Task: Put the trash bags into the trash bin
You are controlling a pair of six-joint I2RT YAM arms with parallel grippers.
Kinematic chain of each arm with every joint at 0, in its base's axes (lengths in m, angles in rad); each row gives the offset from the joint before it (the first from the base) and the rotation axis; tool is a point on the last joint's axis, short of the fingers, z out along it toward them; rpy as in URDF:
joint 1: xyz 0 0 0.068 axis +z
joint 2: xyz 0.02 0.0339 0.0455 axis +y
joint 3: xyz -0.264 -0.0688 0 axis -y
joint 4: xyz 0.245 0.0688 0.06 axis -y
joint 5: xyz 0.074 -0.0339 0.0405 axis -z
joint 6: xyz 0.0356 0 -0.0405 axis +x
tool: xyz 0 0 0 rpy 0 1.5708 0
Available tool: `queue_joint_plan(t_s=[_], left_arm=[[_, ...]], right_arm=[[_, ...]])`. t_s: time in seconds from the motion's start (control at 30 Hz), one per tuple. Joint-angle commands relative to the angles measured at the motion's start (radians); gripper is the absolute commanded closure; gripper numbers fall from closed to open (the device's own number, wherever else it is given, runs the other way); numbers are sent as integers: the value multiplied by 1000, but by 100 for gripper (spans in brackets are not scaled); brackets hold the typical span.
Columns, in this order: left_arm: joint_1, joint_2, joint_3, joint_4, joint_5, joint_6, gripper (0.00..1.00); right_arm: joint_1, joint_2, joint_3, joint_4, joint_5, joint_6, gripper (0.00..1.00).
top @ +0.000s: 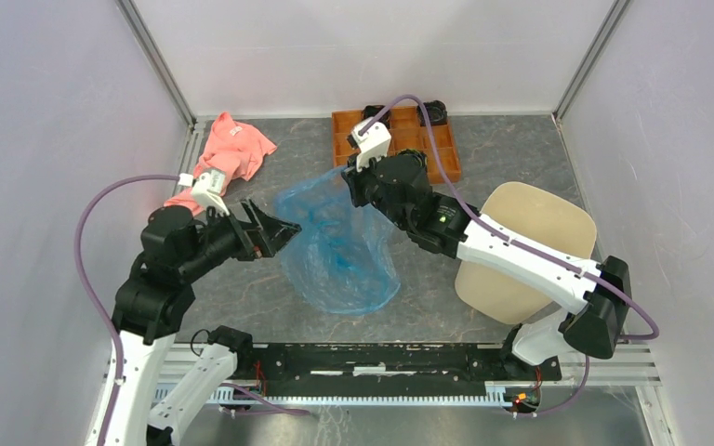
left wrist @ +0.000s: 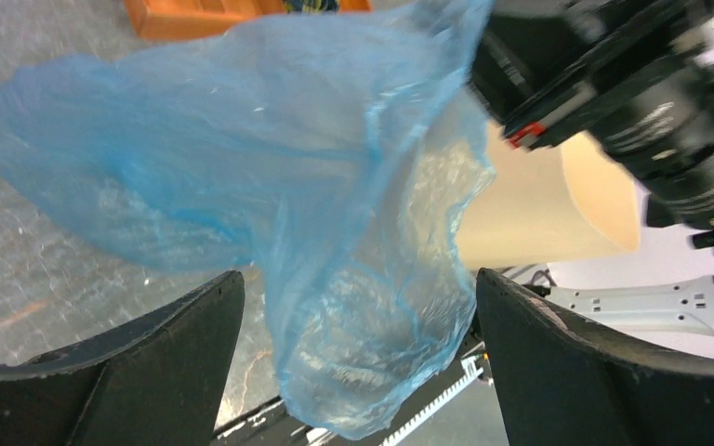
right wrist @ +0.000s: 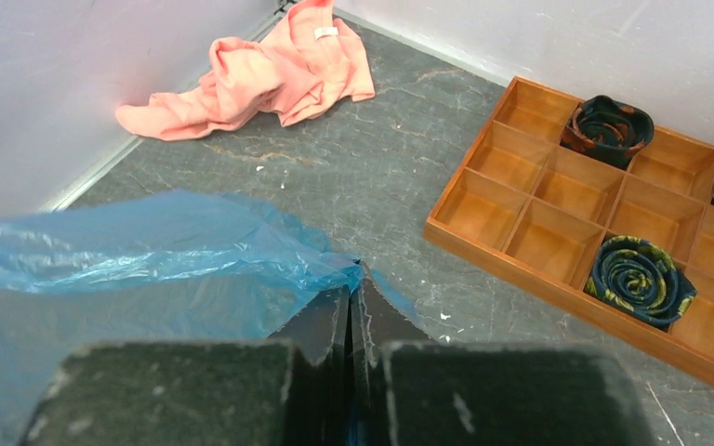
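Note:
The light-blue translucent trash bag [top: 339, 246] hangs and drapes at the table's middle. My right gripper [top: 351, 180] is shut on its upper edge and holds it lifted; in the right wrist view the closed fingers [right wrist: 350, 288] pinch the blue film [right wrist: 149, 251]. My left gripper [top: 274, 229] is open just left of the bag, jaws wide apart. In the left wrist view the bag [left wrist: 316, 214] hangs between and ahead of the open fingers [left wrist: 177, 334]. The beige trash bin [top: 525, 251] stands upright at the right, partly under the right arm; it also shows in the left wrist view [left wrist: 539, 209].
A salmon-pink cloth [top: 228, 153] lies at the back left corner. An orange-brown compartment tray [top: 400, 139] with rolled dark items [right wrist: 639, 269] stands at the back middle. Walls close in on three sides.

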Motion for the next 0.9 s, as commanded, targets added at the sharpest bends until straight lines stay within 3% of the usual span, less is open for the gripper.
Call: queue_joint_plan(t_s=[0.0, 0.13, 0.3, 0.4, 0.47, 0.63, 0.73, 0.77, 0.87], left_arm=[[1, -8, -72, 31, 47, -48, 0], [1, -34, -161, 62, 13, -73, 0], [1, -54, -368, 283, 122, -200, 2], [-1, -50, -421, 364, 125, -227, 10], [-1, -36, -429, 387, 113, -224, 22], [0, 18, -399, 388, 12, -173, 66], [0, 109, -285, 366, -79, -106, 92], [0, 153, -211, 349, -121, -80, 97], [1, 317, 143, 269, -158, 15, 98]], right_arm=[[-7, 0, 66, 15, 17, 23, 99], [-15, -8, 69, 19, 12, 23, 99], [-19, -22, 56, 34, 8, 27, 99], [-22, -32, 35, 36, 4, 29, 99], [-23, -42, 6, 45, 7, 24, 99], [-55, -62, -87, 78, -3, 25, 100], [-108, -45, -76, 77, -59, 17, 100], [-126, -32, -43, 56, -67, 4, 100], [-152, 4, 177, -51, -21, -87, 99]])
